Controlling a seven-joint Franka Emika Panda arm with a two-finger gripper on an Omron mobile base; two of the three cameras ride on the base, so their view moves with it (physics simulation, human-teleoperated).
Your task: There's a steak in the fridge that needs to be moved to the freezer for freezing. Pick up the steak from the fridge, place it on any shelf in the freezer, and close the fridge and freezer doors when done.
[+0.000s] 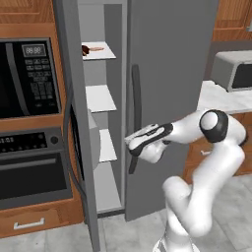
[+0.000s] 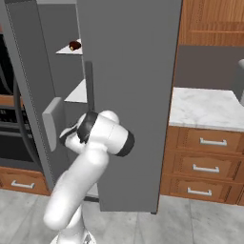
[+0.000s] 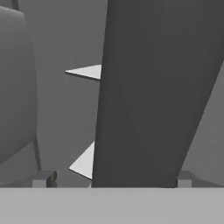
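Open narrow grey freezer compartment [image 1: 101, 74] carries a stack of narrow flat white shelf boards. Top white shelf [image 1: 101, 53] holds the small dark reddish-brown rounded steak [image 1: 85, 49] at its left end, with its own pale orange-tan bone sticking out toward the right; the steak rests on the board. In the right base view the steak [image 2: 75, 45] sits near the shelf's front edge. Second white shelf [image 1: 100, 98] and third white shelf [image 1: 107, 145] show bare white tops. Compartment floor [image 1: 106, 189] is pale grey.
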